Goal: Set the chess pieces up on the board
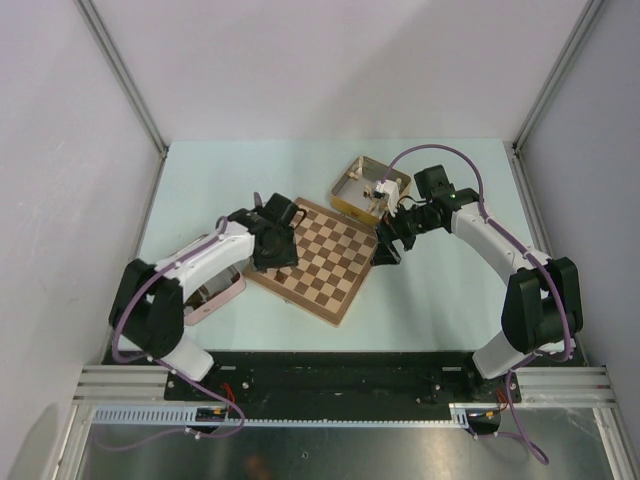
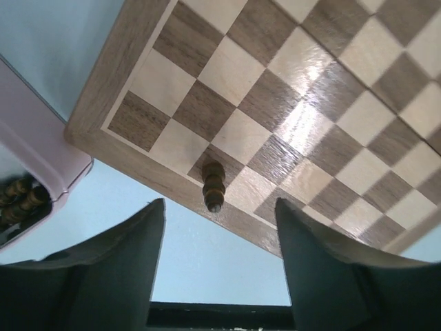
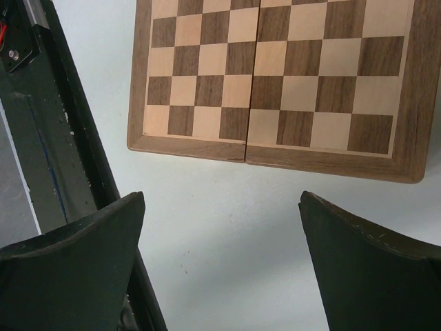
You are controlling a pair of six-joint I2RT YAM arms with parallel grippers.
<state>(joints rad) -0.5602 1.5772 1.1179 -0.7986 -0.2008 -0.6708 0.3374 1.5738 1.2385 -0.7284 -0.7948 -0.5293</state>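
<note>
Left end effector (image 2: pixel 219 205) spread, turned dark piece (image 2: pixel 213 183), glossy checkered board (image 2: pixel 289 96)

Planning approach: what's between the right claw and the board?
Nothing, just bare table between right claw and board edge, per right wrist view.

Left arm (image 1: pixel 200 262): elbow folded low, forearm reaching forward and inward, toward the right.
Left gripper (image 2: pixel 219 207): pointed downward, jaws spread wide, nothing clasped between them.
Right arm (image 1: pixel 497 238): arched forward, forearm angled inward, toward the left.
Right gripper (image 3: pixel 222 201): pointed downward, jaws parted wide, empty.
</note>
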